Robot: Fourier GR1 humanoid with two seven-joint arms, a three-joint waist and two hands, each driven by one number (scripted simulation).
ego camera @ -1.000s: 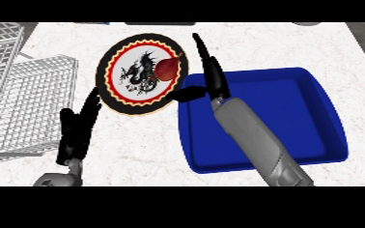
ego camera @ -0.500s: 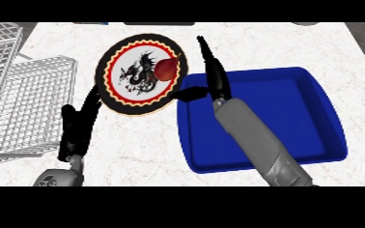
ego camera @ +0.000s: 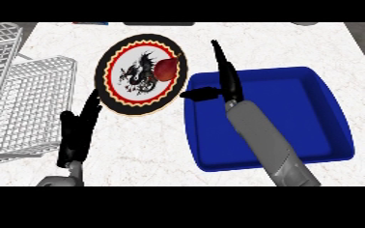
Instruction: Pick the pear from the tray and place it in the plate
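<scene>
A dark red pear (ego camera: 167,68) lies on the right part of a round plate (ego camera: 122,92) with a black rim, a red and yellow ring and a dragon picture. Nothing touches the pear. My right hand (ego camera: 225,79) is open, fingers straight and pointing away, thumb out to the left; it hangs over the left edge of the blue tray (ego camera: 299,116), just right of the plate. The tray holds nothing I can see. At the lower left my left hand (ego camera: 77,130) rests open, fingers up, beside the plate's lower edge.
A white wire dish rack (ego camera: 32,106) stands at the left edge of the marble counter (ego camera: 285,43). Small dark items sit along the counter's far edge.
My right hand has pulled slightly right and back from the plate, toward the tray's edge. The pear stays on the plate. The left hand has hardly moved.
</scene>
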